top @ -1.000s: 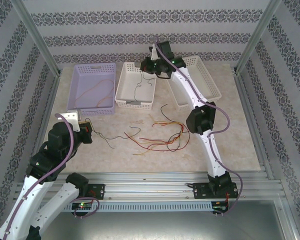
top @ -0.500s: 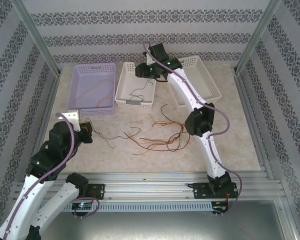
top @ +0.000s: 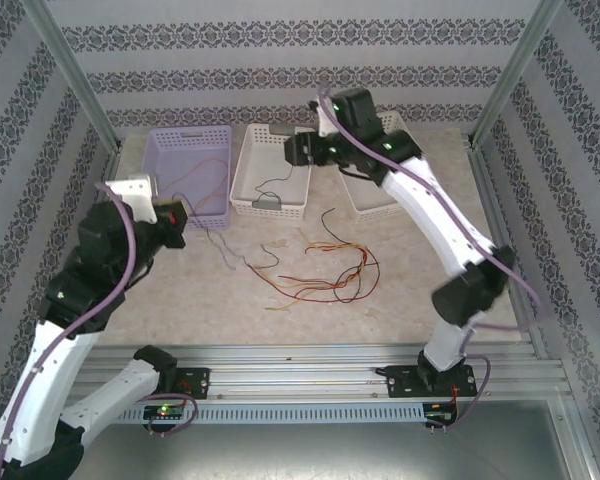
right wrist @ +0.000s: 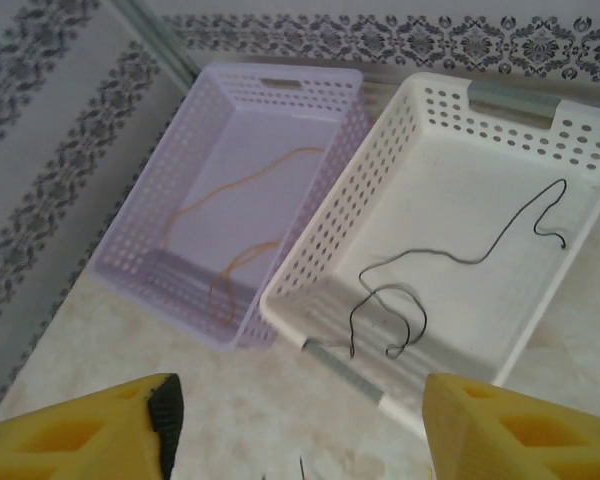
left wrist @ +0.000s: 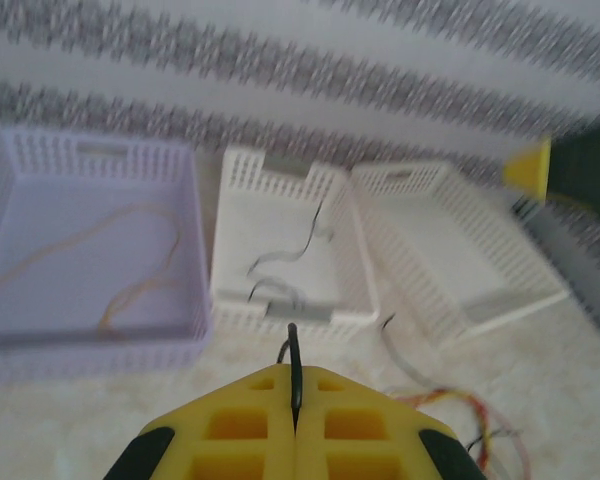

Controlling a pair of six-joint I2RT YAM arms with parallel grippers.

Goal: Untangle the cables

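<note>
A loose tangle of red, yellow and black cables (top: 325, 275) lies mid-table; its edge is the red and yellow cables (left wrist: 475, 415) at the lower right of the left wrist view. My left gripper (top: 177, 218) hovers near the purple basket's front corner. Its yellow fingers (left wrist: 250, 420) are shut on a thin black cable (left wrist: 295, 365), which trails right toward the tangle as a dark cable (top: 228, 252). My right gripper (top: 296, 150) hangs open over the middle white basket (top: 242, 178) with nothing between its jaws (right wrist: 300, 440). One black cable (right wrist: 450, 262) lies in that basket.
The purple basket (top: 160, 160) at the back left holds a tan cable (right wrist: 242, 215). A second white basket (top: 415, 160) stands at the back right, partly under my right arm. Metal frame posts and patterned walls close in the sides and the back.
My right gripper opened and dropped the black cable into the middle white basket, then rose. My left gripper rose and moved back with its cable.
</note>
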